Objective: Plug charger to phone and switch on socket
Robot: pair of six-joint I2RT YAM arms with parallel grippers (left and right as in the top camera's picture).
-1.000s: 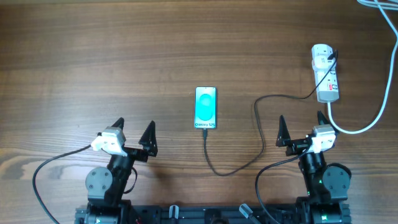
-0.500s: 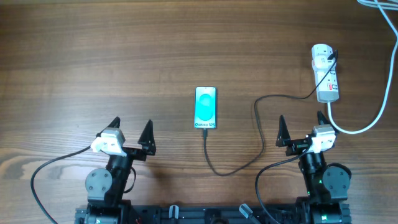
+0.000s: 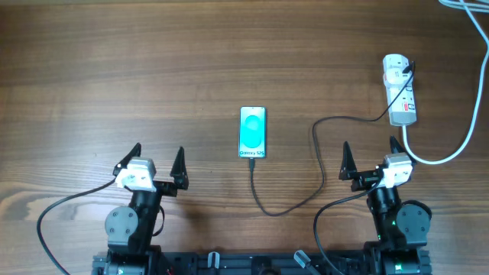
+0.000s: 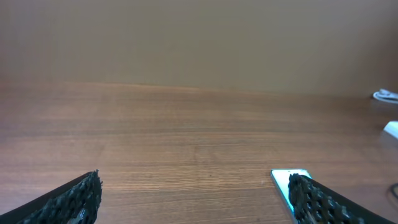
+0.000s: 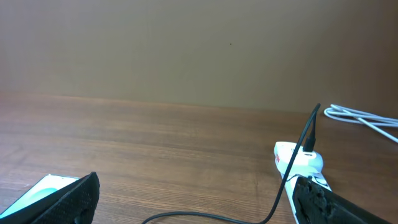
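The phone (image 3: 253, 131) lies flat mid-table with its turquoise screen lit, its "Galaxy" end nearest me. The charger's thin black cable (image 3: 319, 164) runs from the phone's near edge, loops right and up to the white adapter on the socket (image 3: 399, 90), a white power strip at the far right. My left gripper (image 3: 158, 163) is open and empty, left of the phone. My right gripper (image 3: 370, 159) is open and empty, just below the socket. In the left wrist view the phone's corner (image 4: 284, 180) shows by the right finger. In the right wrist view the socket (image 5: 298, 159) and cable (image 5: 292, 171) show at right.
The socket's thick white cord (image 3: 458, 149) curves from the strip off the table's right side, and also runs along the far right edge (image 3: 470, 15). The arms' own black cables lie by the bases at the table's near edge.
My left gripper has shifted slightly to the left and turned a little. The right arm, phone, cable and socket have not moved.
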